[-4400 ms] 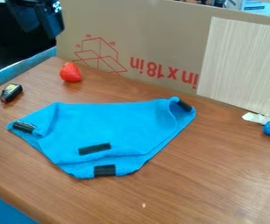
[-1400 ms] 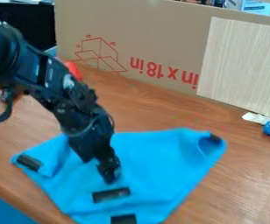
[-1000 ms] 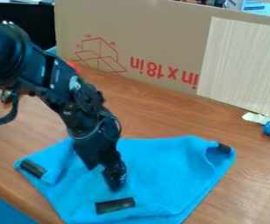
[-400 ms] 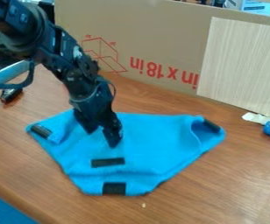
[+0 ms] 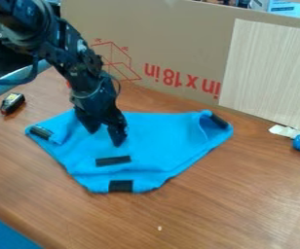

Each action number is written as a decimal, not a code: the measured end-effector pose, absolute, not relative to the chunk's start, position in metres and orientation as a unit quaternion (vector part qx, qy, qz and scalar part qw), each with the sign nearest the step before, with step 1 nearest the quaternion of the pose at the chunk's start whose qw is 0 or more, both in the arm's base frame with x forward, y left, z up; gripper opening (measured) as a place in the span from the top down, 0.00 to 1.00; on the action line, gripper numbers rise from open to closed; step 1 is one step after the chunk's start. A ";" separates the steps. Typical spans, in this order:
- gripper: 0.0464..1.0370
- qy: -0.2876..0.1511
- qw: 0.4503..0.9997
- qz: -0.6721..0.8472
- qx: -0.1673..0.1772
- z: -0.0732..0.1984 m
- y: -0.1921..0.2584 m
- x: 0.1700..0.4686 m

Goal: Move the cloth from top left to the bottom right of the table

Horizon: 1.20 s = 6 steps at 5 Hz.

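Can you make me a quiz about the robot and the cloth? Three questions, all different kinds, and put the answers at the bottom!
1. Pick one: what is the claw down at?
a) the wood-grain board
b) the blue cloth
c) the tiny white crumb

2. True or false: the small black gadget lies on the table, off the cloth.

3. Fill the gap with a number: ____ black strips show on the cloth.

Key: 1. b; 2. true; 3. four
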State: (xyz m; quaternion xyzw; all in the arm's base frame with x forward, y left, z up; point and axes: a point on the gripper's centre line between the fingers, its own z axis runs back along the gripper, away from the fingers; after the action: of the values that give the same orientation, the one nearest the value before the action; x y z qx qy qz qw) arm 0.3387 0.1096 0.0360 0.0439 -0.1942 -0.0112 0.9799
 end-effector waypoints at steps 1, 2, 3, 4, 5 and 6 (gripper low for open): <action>0.04 -0.198 0.979 0.016 0.055 0.038 0.130 0.351; 0.04 -0.208 0.975 0.037 0.063 0.043 0.142 0.359; 0.04 -0.207 0.975 0.053 0.064 0.042 0.143 0.357; 0.04 -0.189 0.979 0.048 0.056 0.030 0.127 0.337; 0.04 -0.184 0.981 0.025 0.048 0.030 0.101 0.317; 0.04 -0.175 0.984 0.012 0.033 0.030 0.076 0.299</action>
State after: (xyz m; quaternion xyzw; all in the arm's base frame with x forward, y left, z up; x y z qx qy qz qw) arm 0.2990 0.0761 0.0301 0.0326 -0.1754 0.0121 0.9839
